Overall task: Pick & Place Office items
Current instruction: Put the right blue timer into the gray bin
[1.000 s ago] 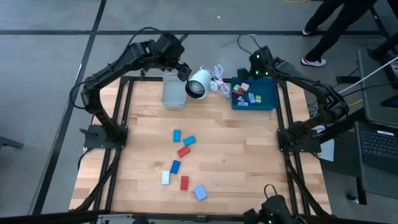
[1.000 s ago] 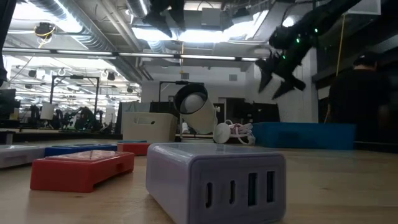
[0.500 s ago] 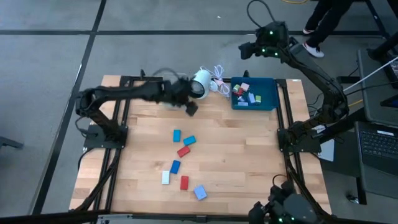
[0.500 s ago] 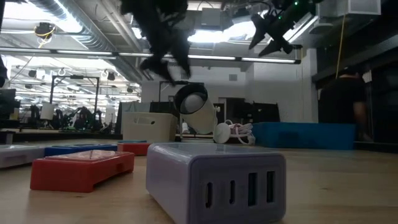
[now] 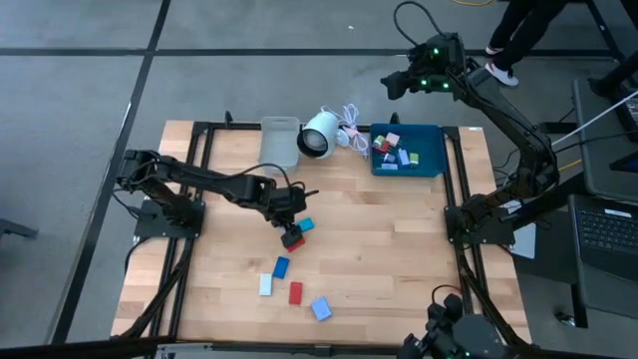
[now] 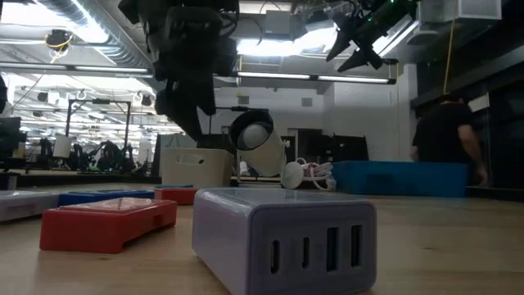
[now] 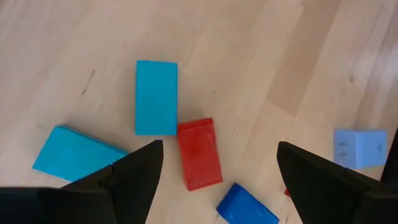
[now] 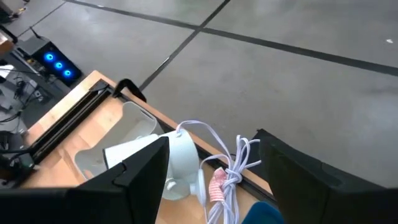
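Note:
Several office items lie mid-table: a red block (image 7: 199, 154), a light-blue block (image 7: 156, 97), another light-blue one (image 7: 74, 154), a blue one (image 7: 245, 205) and a pale cube (image 7: 359, 148). My left gripper (image 7: 221, 152) hangs open just above them, pointing down, its fingers standing either side of the red block (image 5: 292, 241) without touching it. More blocks, blue (image 5: 281, 266), white (image 5: 266, 285) and red (image 5: 295, 292), lie nearer the front. My right gripper (image 5: 394, 82) is open, high above the far right, near the blue tray (image 5: 427, 150) holding several pieces.
A grey bin (image 5: 279, 142) and a white round black-faced object (image 5: 317, 135) with a cord (image 8: 233, 168) stand at the far edge. A laptop (image 5: 608, 229) sits right of the table. A person (image 6: 446, 139) stands beyond the far right corner.
My left gripper has swung from above the grey bin down and toward the near edge, tipping more downward, and now hangs over the blocks at mid-table. My right gripper has risen from just above the blue tray and then held still. No block has moved.

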Controlling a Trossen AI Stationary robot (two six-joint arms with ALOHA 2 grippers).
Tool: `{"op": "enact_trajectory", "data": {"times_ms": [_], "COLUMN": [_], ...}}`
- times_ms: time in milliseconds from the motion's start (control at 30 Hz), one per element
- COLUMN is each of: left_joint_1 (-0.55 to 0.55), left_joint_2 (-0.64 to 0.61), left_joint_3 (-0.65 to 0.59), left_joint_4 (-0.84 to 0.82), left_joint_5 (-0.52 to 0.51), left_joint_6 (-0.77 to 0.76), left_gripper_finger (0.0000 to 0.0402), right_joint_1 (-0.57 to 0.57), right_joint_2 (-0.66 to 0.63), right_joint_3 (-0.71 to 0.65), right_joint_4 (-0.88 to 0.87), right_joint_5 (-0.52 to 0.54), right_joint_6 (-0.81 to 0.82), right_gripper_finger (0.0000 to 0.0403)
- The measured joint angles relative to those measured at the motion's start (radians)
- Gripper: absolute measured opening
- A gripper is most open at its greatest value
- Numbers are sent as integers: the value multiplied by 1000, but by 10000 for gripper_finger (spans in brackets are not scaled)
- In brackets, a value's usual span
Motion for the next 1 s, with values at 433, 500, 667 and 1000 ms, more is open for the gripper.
{"op": "enact_trajectory", "data": {"times_ms": [433, 500, 667, 1000], "left_joint_1": [56, 57, 56, 56], "left_joint_2": [71, 109, 215, 370], "left_joint_3": [8, 16, 80, 177], "left_joint_4": [38, 26, 23, -45], "left_joint_5": [-89, -101, -104, -80], "left_joint_6": [110, 160, 274, 279], "left_gripper_finger": [334, 334, 333, 333], "right_joint_1": [44, 46, 48, 49], "right_joint_2": [0, 0, 0, 0], "right_joint_3": [0, 0, 0, 0], "right_joint_4": [0, 0, 0, 0], "right_joint_5": [-2, -2, -2, -2], "right_joint_6": [-34, -33, -33, -33], "right_gripper_finger": [255, 255, 255, 255]}}
